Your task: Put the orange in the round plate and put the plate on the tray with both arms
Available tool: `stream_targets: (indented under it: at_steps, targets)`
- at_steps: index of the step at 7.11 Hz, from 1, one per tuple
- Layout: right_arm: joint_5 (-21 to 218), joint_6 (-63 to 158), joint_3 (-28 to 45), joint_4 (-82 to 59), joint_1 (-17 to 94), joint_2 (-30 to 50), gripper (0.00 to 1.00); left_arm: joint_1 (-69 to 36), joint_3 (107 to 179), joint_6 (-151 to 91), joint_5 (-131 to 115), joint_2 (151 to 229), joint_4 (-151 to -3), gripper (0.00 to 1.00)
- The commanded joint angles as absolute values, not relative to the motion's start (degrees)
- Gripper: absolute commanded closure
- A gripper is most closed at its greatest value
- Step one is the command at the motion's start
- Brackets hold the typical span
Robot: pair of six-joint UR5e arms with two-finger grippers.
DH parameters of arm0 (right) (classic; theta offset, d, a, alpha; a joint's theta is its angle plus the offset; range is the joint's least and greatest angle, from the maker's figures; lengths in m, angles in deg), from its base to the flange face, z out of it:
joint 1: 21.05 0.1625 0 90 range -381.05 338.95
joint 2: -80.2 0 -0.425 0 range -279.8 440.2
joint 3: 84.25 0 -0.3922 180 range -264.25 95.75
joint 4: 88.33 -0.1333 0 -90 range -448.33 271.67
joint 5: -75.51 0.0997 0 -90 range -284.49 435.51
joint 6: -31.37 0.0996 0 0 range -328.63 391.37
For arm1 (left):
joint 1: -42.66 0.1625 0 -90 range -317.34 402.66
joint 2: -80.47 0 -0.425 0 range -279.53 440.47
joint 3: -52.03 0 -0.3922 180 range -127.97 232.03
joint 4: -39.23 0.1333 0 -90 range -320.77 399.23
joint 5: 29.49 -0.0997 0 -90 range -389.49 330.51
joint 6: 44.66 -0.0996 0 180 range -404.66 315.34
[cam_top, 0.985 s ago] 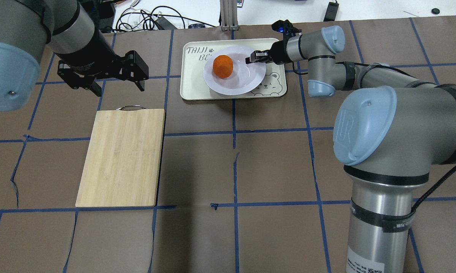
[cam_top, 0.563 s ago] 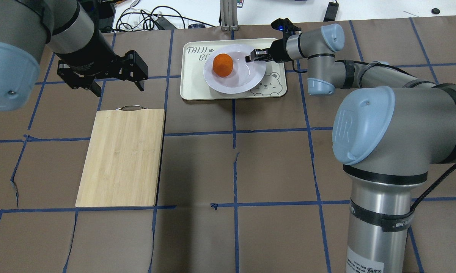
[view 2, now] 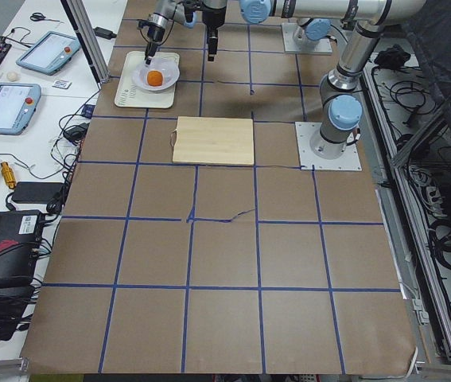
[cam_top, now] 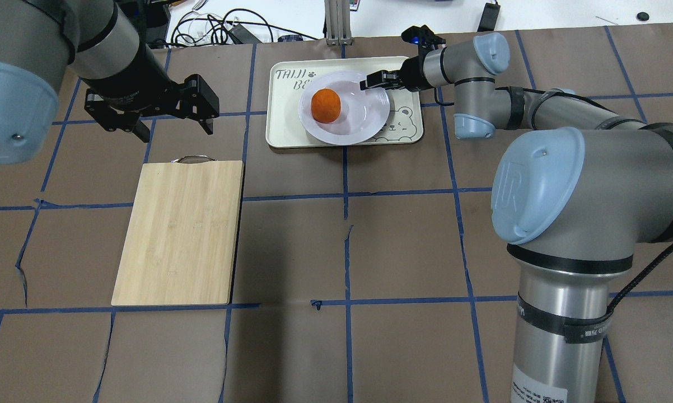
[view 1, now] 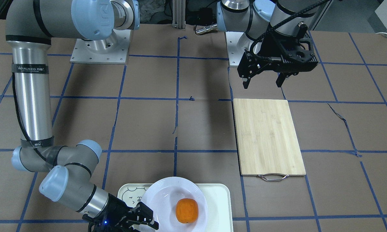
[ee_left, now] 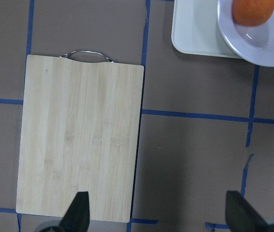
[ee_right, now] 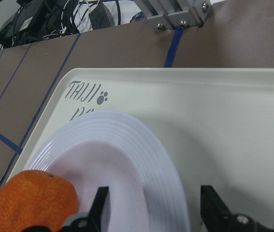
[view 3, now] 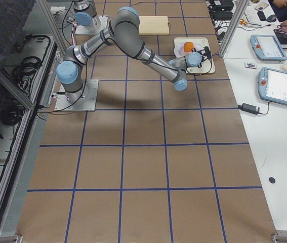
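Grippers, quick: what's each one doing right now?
Left gripper: open, empty.
Right gripper: open, jaws astride the plate rim.

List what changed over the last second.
The round plate carrying the orange shifted slightly toward the robot on the tray. The right claw, open astride the plate's rim, barely moved. The left claw, the tray and the cutting board stayed put.

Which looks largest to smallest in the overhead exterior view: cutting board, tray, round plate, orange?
1. cutting board
2. tray
3. round plate
4. orange
The board lies nearer the camera, yet its lead looks plain.
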State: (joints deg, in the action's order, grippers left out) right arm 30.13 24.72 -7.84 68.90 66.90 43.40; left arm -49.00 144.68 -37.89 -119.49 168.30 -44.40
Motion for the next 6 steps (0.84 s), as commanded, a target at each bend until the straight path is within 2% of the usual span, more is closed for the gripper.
stream_targets:
  at_steps: [1,4,6]
  targets:
    - [25.3,24.9,-7.7,68.6,66.8,40.8,0.08,-49.0,144.7,-37.9,-119.5,168.4,-44.4,0.0]
    - [15.1,25.5,-6.5,48.2,66.7,28.8,0.0,-49.1,144.6,-37.8,-119.5,168.4,-44.4,0.0]
    - [6.0,25.5,-2.2,28.5,66.6,17.9,0.0,-49.1,144.4,-37.8,-119.5,168.4,-44.4,0.0]
